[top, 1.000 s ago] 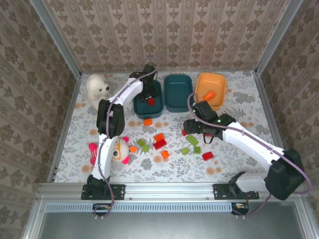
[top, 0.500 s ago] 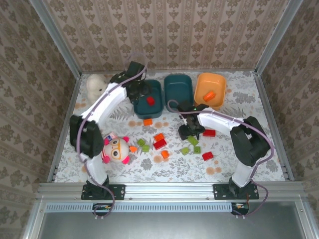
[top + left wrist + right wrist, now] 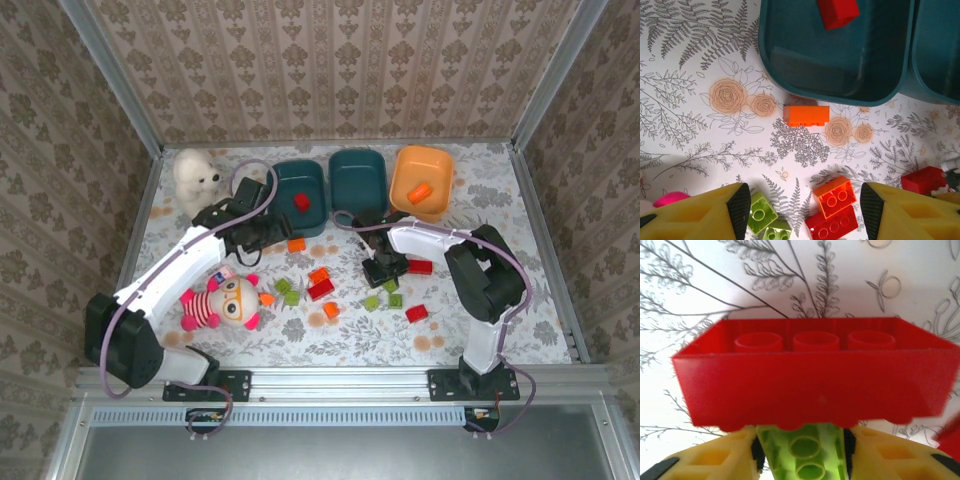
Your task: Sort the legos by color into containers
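Three tubs stand at the back: left teal tub [image 3: 285,190] holding a red brick [image 3: 302,202], middle teal tub [image 3: 358,185], and orange tub [image 3: 440,170] holding an orange brick [image 3: 420,190]. My left gripper [image 3: 255,228] hangs open above the table, short of the left teal tub [image 3: 830,97]. Below it lie an orange brick [image 3: 806,114], an orange brick [image 3: 835,196] against a red one [image 3: 832,225], and green bricks [image 3: 760,214]. My right gripper [image 3: 385,268] is low at the table, shut on a light green brick [image 3: 805,455], with a red brick [image 3: 815,372] just beyond it.
A striped plush doll [image 3: 225,300] lies at the near left and a white plush bear [image 3: 195,178] sits at the back left. More loose bricks dot the middle: green [image 3: 371,302], red [image 3: 417,313], orange [image 3: 331,310]. Metal rails fence the table.
My left gripper has drawn back out of the left teal tub toward the near left, leaving the red brick inside. My right gripper dropped onto the green brick.
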{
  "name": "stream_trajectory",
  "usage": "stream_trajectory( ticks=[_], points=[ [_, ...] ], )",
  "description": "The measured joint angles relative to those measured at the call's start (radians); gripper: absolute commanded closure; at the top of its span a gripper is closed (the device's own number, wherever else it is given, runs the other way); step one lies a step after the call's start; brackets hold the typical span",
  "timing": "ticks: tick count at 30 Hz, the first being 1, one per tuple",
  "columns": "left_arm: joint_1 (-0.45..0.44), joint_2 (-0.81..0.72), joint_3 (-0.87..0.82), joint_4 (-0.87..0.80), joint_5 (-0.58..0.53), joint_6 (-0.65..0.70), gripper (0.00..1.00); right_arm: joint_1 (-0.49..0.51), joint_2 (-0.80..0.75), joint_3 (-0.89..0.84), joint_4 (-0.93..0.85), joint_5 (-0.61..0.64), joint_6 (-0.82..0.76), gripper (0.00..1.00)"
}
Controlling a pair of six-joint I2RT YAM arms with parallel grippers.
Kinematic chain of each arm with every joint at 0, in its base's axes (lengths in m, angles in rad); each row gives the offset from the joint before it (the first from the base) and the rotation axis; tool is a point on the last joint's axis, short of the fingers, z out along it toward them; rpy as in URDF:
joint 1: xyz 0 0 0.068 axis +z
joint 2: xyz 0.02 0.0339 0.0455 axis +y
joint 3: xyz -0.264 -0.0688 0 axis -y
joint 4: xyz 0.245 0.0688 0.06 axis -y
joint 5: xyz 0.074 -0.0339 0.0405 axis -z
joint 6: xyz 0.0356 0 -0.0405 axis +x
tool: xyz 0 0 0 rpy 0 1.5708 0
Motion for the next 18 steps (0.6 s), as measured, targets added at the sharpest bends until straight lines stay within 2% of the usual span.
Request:
stream_trajectory(
  ticks=[6,10,13,18],
  points=[
    [-0.029,-0.018,-0.009,0.005,-0.004,-0.007,0.38,0.000,-0.006,0.005,-0.008,-0.008,-0.005,0.75],
    [-0.038,-0.018,-0.014,0.005,-0.005,-0.010,0.37,0.002,-0.032,0.003,-0.021,-0.008,0.005,0.77],
    [-0.038,-0.019,-0.015,0.005,-0.013,-0.010,0.37,0.005,-0.119,0.015,-0.060,-0.011,0.024,0.78],
    [-0.038,-0.033,-0.035,0.016,-0.026,-0.010,0.37,0.000,-0.254,0.204,-0.092,-0.013,0.078,0.78]
  ],
)
